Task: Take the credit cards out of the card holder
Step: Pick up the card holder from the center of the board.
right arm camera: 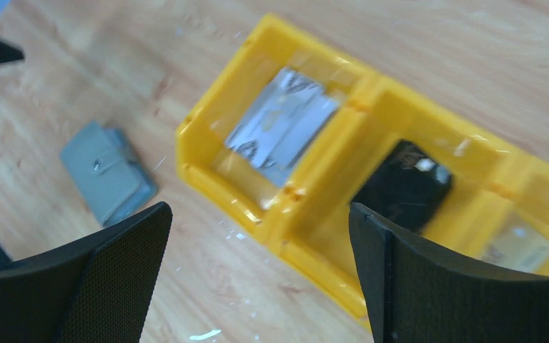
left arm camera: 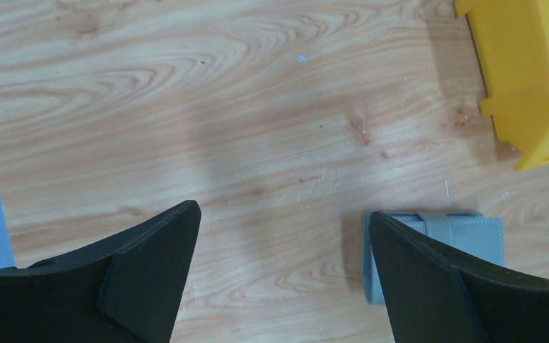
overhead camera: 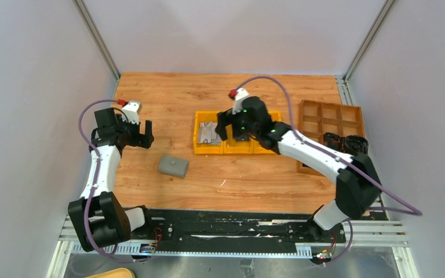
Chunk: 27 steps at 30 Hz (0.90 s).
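The grey card holder (overhead camera: 173, 166) lies closed on the wooden table, left of the yellow tray; it also shows in the left wrist view (left arm camera: 465, 230) and the right wrist view (right arm camera: 107, 171). Pale grey-white credit cards (overhead camera: 208, 134) with dark print lie in the yellow tray's left compartment, also in the right wrist view (right arm camera: 282, 125). My left gripper (overhead camera: 141, 134) is open and empty, above the table left of the holder (left arm camera: 282, 271). My right gripper (overhead camera: 232, 124) is open and empty, above the tray, between its left and middle compartments.
The yellow three-part tray (overhead camera: 197, 149) holds a black chunky object (right arm camera: 404, 187) in its middle compartment and a pale item (right arm camera: 518, 246) in its right one. A brown compartment tray (overhead camera: 330, 119) stands at the right, with black items (overhead camera: 346, 143) by its near edge.
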Available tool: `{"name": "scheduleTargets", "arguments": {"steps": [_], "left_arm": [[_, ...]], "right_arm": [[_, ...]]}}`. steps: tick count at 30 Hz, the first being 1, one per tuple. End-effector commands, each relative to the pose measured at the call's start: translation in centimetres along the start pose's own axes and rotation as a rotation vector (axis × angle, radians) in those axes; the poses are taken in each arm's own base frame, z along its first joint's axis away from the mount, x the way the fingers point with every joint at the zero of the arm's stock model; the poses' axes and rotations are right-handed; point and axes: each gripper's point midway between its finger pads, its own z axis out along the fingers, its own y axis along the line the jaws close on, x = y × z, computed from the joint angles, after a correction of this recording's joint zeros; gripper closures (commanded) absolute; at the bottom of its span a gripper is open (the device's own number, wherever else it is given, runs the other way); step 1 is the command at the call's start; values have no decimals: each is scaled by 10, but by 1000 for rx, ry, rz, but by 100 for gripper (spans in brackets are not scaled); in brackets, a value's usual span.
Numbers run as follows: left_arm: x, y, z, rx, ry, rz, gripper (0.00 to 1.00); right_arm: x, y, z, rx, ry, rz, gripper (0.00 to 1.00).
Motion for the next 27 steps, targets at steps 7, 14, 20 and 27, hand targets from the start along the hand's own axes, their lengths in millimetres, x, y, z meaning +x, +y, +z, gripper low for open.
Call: {"name": "scheduleTargets", "arguments": {"steps": [7, 14, 20, 27], "left_arm": [[5, 13, -14, -9, 67, -114, 0], [6, 18, -15, -4, 118, -155, 0], [6, 7, -17, 67, 133, -159, 0], [10, 2, -22, 120, 164, -203, 0]], "right_arm": [[65, 138, 65, -226, 256, -292, 5], [99, 185, 90, -335, 351, -391, 6], [128, 200, 104, -389, 408, -450, 5], [165, 203, 121, -404, 478, -497, 4]]}}
